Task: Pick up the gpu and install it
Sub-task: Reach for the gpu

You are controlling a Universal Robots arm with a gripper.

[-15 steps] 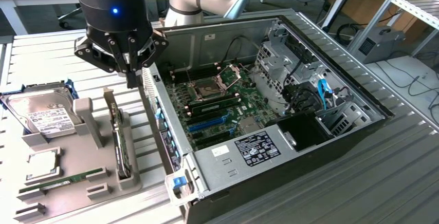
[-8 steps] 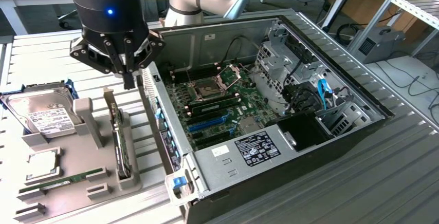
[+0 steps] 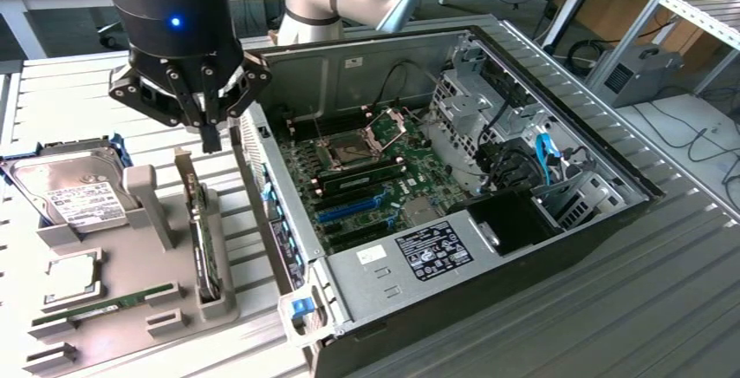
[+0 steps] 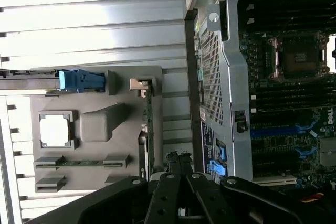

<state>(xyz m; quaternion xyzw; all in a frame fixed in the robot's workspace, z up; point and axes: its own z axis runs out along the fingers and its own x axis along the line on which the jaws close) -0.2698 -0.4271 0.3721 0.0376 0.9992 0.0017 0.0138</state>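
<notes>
Grey parts tray point(image 3: 127, 335) sits nearest, on the slatted metal table point(image 3: 601, 309). Along its near edge lies a slim green RAM stick point(image 3: 104, 303); just behind it, a square CPU point(image 3: 72, 278) sits flat in its recess.

Next back, the gpu point(image 3: 206, 252) stands on its long edge in a tray slot on the side nearest the computer case, with its silver bracket at the far end. It is seated in the tray, not lifted. In the wrist view it reads as a thin dark line point(image 4: 149, 129) across the grey tray point(image 4: 126, 140).

Silver hard drive point(image 3: 69, 192) with a white label leans at the tray's far corner, toward the exterior view's left.

Gripper point(image 3: 210, 140) hangs over the far end of the gpu — fingers pressed together, nothing between them. Tips are close to the bracket end; contact cannot be told. The wrist view shows the closed fingers point(image 4: 177, 163) just beside the card's edge.

Open computer case point(image 3: 463, 179) lies on its side to the exterior view's right — motherboard point(image 3: 370, 170) exposed, blue slots visible.
</notes>
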